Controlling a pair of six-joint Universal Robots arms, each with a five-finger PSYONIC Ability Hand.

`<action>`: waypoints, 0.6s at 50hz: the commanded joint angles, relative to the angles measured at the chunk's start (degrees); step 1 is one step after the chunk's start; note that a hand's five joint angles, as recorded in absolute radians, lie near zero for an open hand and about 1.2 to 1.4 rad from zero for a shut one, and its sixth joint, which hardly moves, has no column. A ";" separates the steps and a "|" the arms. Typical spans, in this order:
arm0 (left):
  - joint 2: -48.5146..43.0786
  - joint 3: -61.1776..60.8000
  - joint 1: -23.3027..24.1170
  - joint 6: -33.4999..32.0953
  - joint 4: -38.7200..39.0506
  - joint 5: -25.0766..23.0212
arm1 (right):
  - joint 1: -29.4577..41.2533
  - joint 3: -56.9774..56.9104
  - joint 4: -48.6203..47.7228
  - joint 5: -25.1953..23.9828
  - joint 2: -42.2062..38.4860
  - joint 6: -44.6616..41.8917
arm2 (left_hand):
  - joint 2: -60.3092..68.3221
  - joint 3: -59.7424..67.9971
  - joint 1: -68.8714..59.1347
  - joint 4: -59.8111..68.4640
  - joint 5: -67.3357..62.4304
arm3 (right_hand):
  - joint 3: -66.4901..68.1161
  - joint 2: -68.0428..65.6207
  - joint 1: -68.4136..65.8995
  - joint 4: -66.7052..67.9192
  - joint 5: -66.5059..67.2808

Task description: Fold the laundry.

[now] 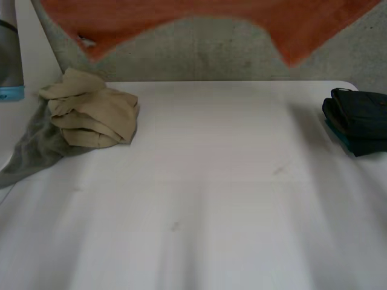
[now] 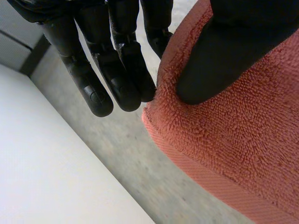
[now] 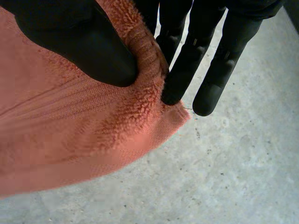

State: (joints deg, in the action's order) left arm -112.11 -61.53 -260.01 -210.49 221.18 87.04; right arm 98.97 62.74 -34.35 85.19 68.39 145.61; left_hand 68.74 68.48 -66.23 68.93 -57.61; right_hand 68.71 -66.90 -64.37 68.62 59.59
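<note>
Orange towel (image 1: pixel 151 15) is seen spread across the upper edge of the head view, held off the white table (image 1: pixel 211 199) and beyond its far edge. Its lower edge hangs uneven.

- Left hand (image 2: pixel 233 42): thumb is pressed on the towel (image 2: pixel 243 154) near a hemmed edge, fingers (image 2: pixel 121 70) close behind the cloth. Pinch grip.
- Right hand (image 3: pixel 79 37): thumb and fingers (image 3: pixel 187 60) are clamped on a corner of the towel (image 3: pixel 70 130).
- Beige heap (image 1: pixel 94 112) lies on a grey cloth (image 1: pixel 36 148) at left of frame; a dark folded stack (image 1: pixel 360 121) sits at right edge.

Step judged: one piece picked and opened out, not yet laid. Next move calls for the towel to be drawn over the bare middle of the table and lowered flat, both pinches held, clear of heap and stack.
</note>
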 commanded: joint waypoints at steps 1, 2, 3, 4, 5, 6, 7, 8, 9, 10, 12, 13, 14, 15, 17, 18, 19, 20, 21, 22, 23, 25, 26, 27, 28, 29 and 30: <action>0.05 -10.70 -0.41 -0.62 -3.29 -0.47 | -0.09 5.54 2.35 -1.69 -0.45 -0.76 | 11.26 11.52 -13.77 11.07 -12.39 | 11.29 -13.10 -15.63 11.38 10.41; 0.14 -12.02 -0.41 -0.53 -3.29 -0.47 | -0.09 5.99 2.79 -1.95 -0.80 -0.76 | 11.26 11.52 -13.77 11.07 -12.39 | 11.29 -13.10 -15.63 11.38 10.41; 0.14 -13.25 -0.33 -0.53 -3.29 -0.56 | -0.09 6.43 3.41 -2.22 -1.24 -0.76 | 11.26 11.52 -13.77 11.07 -12.39 | 11.29 -13.10 -15.63 11.38 10.41; 0.22 -14.57 -0.24 -0.53 -3.21 -0.73 | -0.09 7.48 4.72 -2.74 -2.29 -0.85 | 11.26 11.52 -13.77 11.07 -12.39 | 11.29 -13.10 -15.63 11.38 10.41; 0.23 -17.19 0.11 -0.53 -3.03 -1.00 | -0.09 8.10 5.43 -3.01 -2.73 -0.85 | 11.26 11.52 -13.77 11.07 -12.39 | 11.29 -13.10 -15.63 11.38 10.41; 0.23 -18.53 0.20 -0.53 -2.94 -1.17 | -0.09 8.63 6.13 -3.36 -3.26 -0.94 | 11.26 11.52 -13.77 11.07 -12.39 | 11.29 -13.10 -15.63 11.38 10.41; 0.31 -20.71 0.38 -0.53 -2.60 -1.35 | -0.18 9.15 6.83 -3.62 -3.70 -1.11 | 11.26 11.52 -13.77 11.07 -12.39 | 11.29 -13.10 -15.63 11.38 10.41; 0.31 -21.43 0.46 -0.53 -2.50 -1.44 | -0.18 10.72 8.41 -4.06 -4.49 -1.12 | 11.26 11.52 -13.77 11.07 -12.39 | 11.29 -13.10 -15.63 11.38 10.41; 0.31 -24.14 0.64 -0.53 -2.24 -1.87 | -0.18 11.52 9.29 -4.24 -4.84 -1.20 | 11.26 11.52 -13.77 11.07 -12.39 | 11.29 -13.10 -15.63 11.38 10.41; 0.31 -25.64 0.82 -0.53 -2.24 -2.14 | -0.18 12.31 10.17 -4.41 -5.11 -1.46 | 11.26 11.52 -13.77 11.07 -12.39 | 11.29 -13.10 -15.63 11.38 10.41; 0.40 -30.98 1.60 -0.79 -2.33 -2.93 | -0.53 15.12 13.33 -4.42 -5.64 -2.34 | 11.26 11.52 -13.77 11.07 -12.39 | 11.29 -13.10 -15.63 11.38 10.41; 0.49 -32.59 1.87 -0.80 -2.41 -3.02 | -0.62 16.00 14.22 -4.50 -5.73 -2.78 | 11.26 11.52 -13.77 11.07 -12.39 | 11.29 -13.10 -15.63 11.38 10.41; 0.84 -34.34 2.13 -0.97 -2.50 -3.11 | -0.71 17.23 15.70 -4.59 -5.64 -3.66 | 11.26 11.52 -13.77 11.07 -12.39 | 11.29 -13.10 -15.63 11.38 10.41; 2.32 -38.27 2.48 -1.84 -2.85 -3.28 | -0.71 19.42 17.98 -4.59 -5.29 -5.49 | 11.26 11.52 -13.77 11.07 -12.39 | 11.29 -13.10 -15.63 11.38 10.41; 4.43 -42.07 2.75 -3.25 -3.38 -3.19 | -0.79 21.98 20.45 -4.68 -4.94 -8.22 | 11.26 11.52 -13.77 11.07 -12.39 | 11.29 -13.10 -15.63 11.38 10.41; 5.84 -44.27 2.75 -4.30 -3.73 -3.19 | -1.23 23.56 21.94 -4.68 -4.68 -10.24 | 11.26 11.52 -13.77 11.07 -12.39 | 11.29 -13.10 -15.63 11.38 10.41; 8.72 -48.82 2.66 -6.75 -5.21 -3.19 | -2.19 26.18 24.05 -4.68 -3.28 -13.48 | 11.26 11.52 -13.77 11.07 -12.39 | 11.29 -13.10 -15.63 11.38 10.41; 10.23 -51.30 2.49 -8.25 -6.27 -3.19 | -2.90 27.77 25.37 -4.68 -1.87 -15.42 | 11.26 11.52 -13.77 11.07 -12.39 | 11.29 -13.10 -15.63 11.38 10.41; 11.64 -53.58 2.31 -9.66 -7.59 -3.11 | -3.86 29.62 26.78 -4.68 -0.12 -17.36 | 11.26 11.52 -13.77 11.07 -12.39 | 11.29 -13.10 -15.63 11.38 10.41; 13.22 -55.70 2.14 -11.15 -9.34 -3.02 | -6.05 33.20 30.01 -4.77 3.81 -21.55 | 11.26 11.52 -13.77 11.07 -12.39 | 11.29 -13.10 -15.63 11.38 10.41; 16.28 -59.72 1.79 -14.30 -13.88 -2.58 | -7.55 35.24 32.31 -4.77 6.20 -24.12 | 11.26 11.52 -13.77 11.07 -12.39 | 11.29 -13.10 -15.63 11.38 10.41; 19.37 -63.26 1.00 -17.39 -20.05 -2.49 | -10.01 38.06 36.17 -4.77 9.63 -28.51 | 11.26 11.52 -13.77 11.07 -12.39 | 11.29 -13.10 -15.63 11.38 10.41; 20.95 -64.67 0.47 -18.54 -23.21 -2.40 | -12.98 40.68 41.24 -5.03 12.70 -32.89 | 11.26 11.52 -13.77 11.07 -12.39 | 11.29 -13.10 -15.63 11.38 10.41; 24.71 -67.20 -0.40 -20.29 -30.47 -2.06 | -14.49 41.84 43.64 -5.29 14.12 -34.85 | 11.26 11.52 -13.77 11.07 -12.39 | 11.29 -13.10 -15.63 11.38 10.41; 26.31 -68.27 -0.59 -20.74 -33.59 -1.88 | -15.90 42.81 45.93 -5.90 15.18 -36.61 | 11.26 11.52 -13.77 11.07 -12.39 | 11.29 -13.10 -15.63 11.38 10.41; 28.33 -69.42 -0.59 -21.01 -37.18 -1.70 | -17.39 43.95 48.30 -7.04 16.23 -38.10 | 11.26 11.52 -13.77 11.07 -12.39 | 11.29 -13.10 -15.63 11.38 10.41; 30.96 -70.82 -0.33 -21.01 -42.53 -1.53 | -19.41 45.44 51.98 -9.49 17.55 -39.60 | 11.26 11.52 -13.77 11.07 -12.39 | 11.29 -13.10 -15.63 11.38 10.41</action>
State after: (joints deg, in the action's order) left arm -94.05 -122.88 -258.74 -225.86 202.97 84.41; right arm 89.15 99.90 2.11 80.11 76.61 118.07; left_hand 68.75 68.48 -66.23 69.05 -57.62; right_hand 68.71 -66.90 -64.37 68.63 59.61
